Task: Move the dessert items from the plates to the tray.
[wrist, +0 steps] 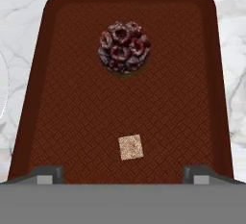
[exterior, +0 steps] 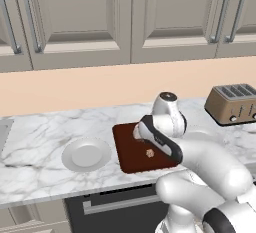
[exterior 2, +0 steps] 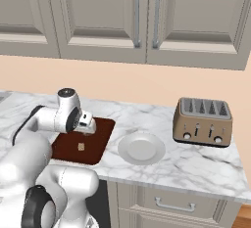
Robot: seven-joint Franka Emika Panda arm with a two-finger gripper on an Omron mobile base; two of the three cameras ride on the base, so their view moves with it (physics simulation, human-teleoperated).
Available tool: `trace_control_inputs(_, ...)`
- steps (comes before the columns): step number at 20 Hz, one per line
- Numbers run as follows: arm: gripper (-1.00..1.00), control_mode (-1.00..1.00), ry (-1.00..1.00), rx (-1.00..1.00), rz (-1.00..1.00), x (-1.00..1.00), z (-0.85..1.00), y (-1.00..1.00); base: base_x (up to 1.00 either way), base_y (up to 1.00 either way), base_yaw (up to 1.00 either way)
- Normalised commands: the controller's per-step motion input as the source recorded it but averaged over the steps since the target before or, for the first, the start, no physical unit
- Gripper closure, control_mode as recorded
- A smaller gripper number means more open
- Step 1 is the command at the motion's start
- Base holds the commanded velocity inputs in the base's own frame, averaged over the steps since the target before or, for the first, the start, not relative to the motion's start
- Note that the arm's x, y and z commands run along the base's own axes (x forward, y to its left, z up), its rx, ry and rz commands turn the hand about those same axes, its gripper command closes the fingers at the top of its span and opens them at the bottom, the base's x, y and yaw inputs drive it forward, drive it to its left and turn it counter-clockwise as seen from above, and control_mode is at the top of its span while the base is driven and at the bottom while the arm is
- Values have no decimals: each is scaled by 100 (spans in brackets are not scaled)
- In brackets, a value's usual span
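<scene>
fingers (wrist: 48,174) stood wide apart in my hand view, holding nothing, with the gripper (wrist: 124,177) above the tray (wrist: 72,98). going left to right in my left base view, i saw one white plate (exterior: 86,154) on the marble counter (exterior: 35,142), then the tray just beside it. both desserts lay on the tray: the maroon cupcake ball (wrist: 124,46) and the tan morsel (wrist: 130,147), apart. the second plate (exterior 2: 142,148) sat between tray and toaster (exterior 2: 202,121).

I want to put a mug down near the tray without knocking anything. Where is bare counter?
Bare marble lies left of the plate and between the other plate and the toaster. The tray is crowded: cupcake, tan morsel, and the open gripper above.
</scene>
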Motion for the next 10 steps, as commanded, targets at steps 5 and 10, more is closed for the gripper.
trace_control_inputs(5, -100, -100, -15, 1, 0, -35, 65, 0, 0, 0, 0)
trace_control_inputs(10, -100, -100, -15, 1, 0, -39, 54, 0, 0, 0, 0)
